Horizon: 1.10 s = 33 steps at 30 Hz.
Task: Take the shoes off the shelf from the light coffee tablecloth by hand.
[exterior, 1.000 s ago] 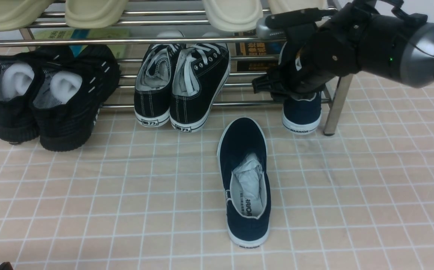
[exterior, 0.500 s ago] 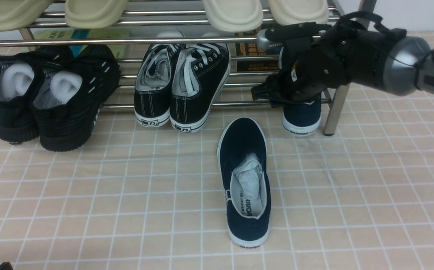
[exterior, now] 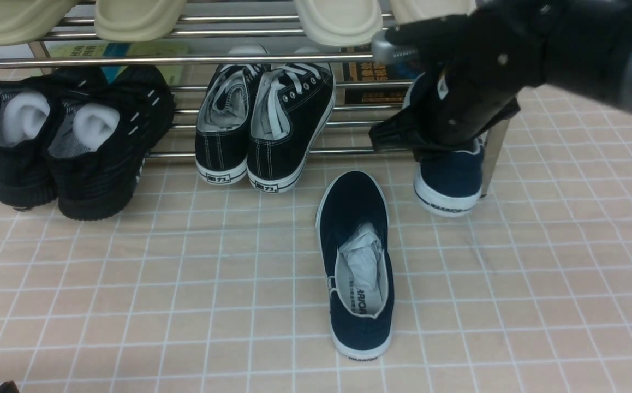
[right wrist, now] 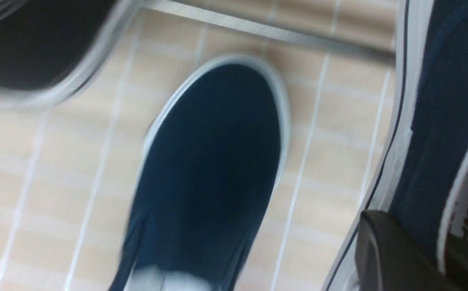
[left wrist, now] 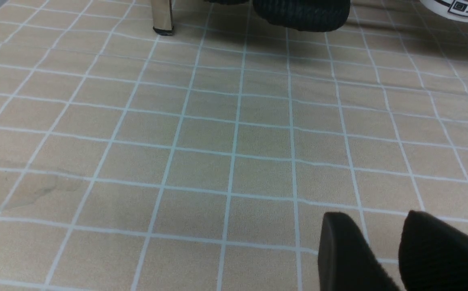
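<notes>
Reading the print first: the loose shoe shows "ARRIOR" on its insole, with the first letter hidden. The held shoe has dark lettering on its heel band, reading "WARRIOR". My right wrist view catches "WA" on its insole. Each of the lace-ups wears a "回力" heel tag. Packages behind the rack carry yellow print I cannot read.

My right pincer is clamped on the held shoe's side rim, with a finger pressed against its side. That shoe hangs under the pincer, heel toward me, beside the rack's right post. The pincer hides whether its toe touches the rods. The loose shoe lies flat on the cloth, below and left of this pincer, toe toward the rack.

My left pincer hovers over bare cloth, tips slightly parted, holding nothing.

Counted: two navy slip-ons, two lace-ups, two knit sneakers, four cream slippers on the top tier, and one rack.
</notes>
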Motion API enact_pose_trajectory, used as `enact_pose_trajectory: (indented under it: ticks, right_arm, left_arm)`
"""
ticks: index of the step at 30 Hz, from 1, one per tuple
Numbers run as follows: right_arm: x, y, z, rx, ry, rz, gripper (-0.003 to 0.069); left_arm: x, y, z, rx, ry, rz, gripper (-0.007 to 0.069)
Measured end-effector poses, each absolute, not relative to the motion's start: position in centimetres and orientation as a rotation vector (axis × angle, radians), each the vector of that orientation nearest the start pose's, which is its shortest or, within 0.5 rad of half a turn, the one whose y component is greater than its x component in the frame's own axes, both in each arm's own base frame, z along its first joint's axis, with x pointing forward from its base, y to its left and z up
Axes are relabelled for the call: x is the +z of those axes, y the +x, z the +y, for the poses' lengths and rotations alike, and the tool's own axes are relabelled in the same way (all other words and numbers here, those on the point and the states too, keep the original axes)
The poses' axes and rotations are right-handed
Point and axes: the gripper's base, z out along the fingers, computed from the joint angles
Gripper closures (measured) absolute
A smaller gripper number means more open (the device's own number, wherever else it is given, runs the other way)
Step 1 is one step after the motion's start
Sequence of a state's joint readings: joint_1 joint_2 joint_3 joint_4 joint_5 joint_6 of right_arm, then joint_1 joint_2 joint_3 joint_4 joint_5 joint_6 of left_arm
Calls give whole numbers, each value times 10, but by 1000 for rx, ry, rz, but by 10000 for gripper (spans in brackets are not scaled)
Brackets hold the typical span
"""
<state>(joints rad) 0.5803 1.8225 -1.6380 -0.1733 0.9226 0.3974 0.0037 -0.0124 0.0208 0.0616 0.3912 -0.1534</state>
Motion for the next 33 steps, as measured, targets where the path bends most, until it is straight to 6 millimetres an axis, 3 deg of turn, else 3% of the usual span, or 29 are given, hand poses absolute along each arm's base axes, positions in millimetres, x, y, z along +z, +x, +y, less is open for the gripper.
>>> enact_pose_trajectory:
  ticks: [3,5,7,13,17,33]
  right_arm:
    - [332,316,215,118,-431,2590,641]
    - [334,305,216,93,-466,2627,641]
    - [331,298,216,63,-486,2671,641]
    - [285,285,214,-7,-522,2796,641]
    - [266,288,216,18,-504,2775,641]
    - [229,320,231,64,-382,2671,638]
  left_arm:
    - [172,52,2,-41,-110,1879,384]
    - [172,52,2,-41,-110,1879,384]
    - [172,52,2,-41,-110,1879,384]
    - [172,52,2,-41,-110,1879,384]
    - [172,52,2,-41,-110,1879,384]
    - [172,52,2,-40,-110,1879,384]
